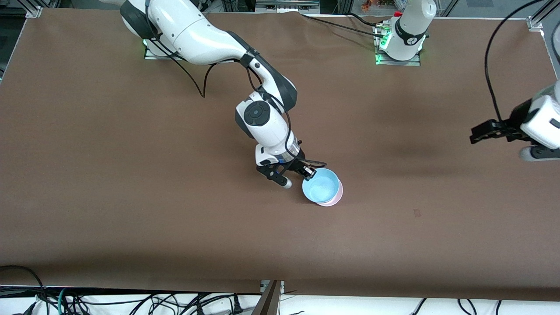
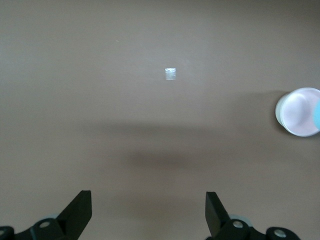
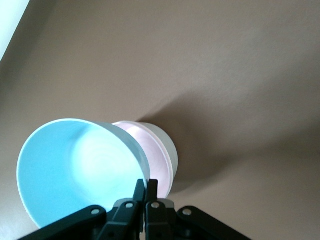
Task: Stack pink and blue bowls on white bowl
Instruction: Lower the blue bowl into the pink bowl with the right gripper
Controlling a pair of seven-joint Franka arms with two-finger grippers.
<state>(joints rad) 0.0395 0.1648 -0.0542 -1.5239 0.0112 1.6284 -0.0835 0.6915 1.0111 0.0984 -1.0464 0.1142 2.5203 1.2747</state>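
Note:
My right gripper [image 1: 309,173] is shut on the rim of the light blue bowl [image 1: 320,185] and holds it just over the pink bowl [image 1: 336,197]. In the right wrist view the fingers [image 3: 151,186] pinch the blue bowl's [image 3: 75,167] rim. There the pink bowl [image 3: 150,145] sits nested in the white bowl [image 3: 169,144], whose wall shows around it. The blue bowl is offset and tilted against the pink one. My left gripper [image 1: 474,134] is open and empty, up over the table toward the left arm's end. Its wrist view [image 2: 148,200] shows the stack [image 2: 297,112] far off.
The brown table cover [image 1: 131,197] spreads around the bowls. A small pale mark [image 2: 170,73] lies on the cover below the left gripper. Cables lie along the table's front edge [image 1: 131,302].

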